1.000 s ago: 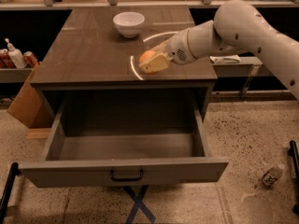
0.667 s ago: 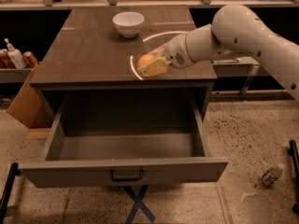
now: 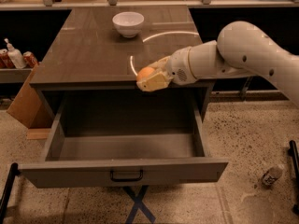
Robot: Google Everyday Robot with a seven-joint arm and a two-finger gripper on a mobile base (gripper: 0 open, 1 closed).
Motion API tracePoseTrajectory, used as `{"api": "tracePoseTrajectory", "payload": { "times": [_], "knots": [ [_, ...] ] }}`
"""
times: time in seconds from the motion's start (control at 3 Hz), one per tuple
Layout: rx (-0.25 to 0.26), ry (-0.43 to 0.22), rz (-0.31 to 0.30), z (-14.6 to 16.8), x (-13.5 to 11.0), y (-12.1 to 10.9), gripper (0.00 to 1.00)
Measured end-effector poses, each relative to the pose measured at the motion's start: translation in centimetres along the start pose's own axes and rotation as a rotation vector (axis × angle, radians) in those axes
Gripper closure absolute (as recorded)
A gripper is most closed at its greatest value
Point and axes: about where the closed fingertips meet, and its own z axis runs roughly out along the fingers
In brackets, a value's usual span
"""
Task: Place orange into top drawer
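Observation:
My gripper is shut on the orange, a small round orange fruit half hidden between the cream fingers. It holds the fruit in the air at the table's front edge, above the back of the top drawer. The drawer is pulled fully out, wide, grey and empty inside, with a dark handle at the centre of its front panel. My white arm reaches in from the right.
A white bowl stands at the back of the dark tabletop. A cardboard box and bottles on a shelf are at the left. A small bottle lies on the floor at the right.
My gripper has carried the orange forward and down from over the tabletop to its front edge, above the open drawer.

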Motion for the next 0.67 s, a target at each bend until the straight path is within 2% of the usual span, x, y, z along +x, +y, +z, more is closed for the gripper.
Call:
{"api": "tracePoseTrajectory", "payload": {
  "times": [0.33, 0.67],
  "knots": [
    [0.0, -0.004, 0.014, -0.2, 1.2, 1.9, 1.0],
    [-0.053, -0.011, 0.056, 1.4, 3.3, 4.8, 1.0]
  ]
}}
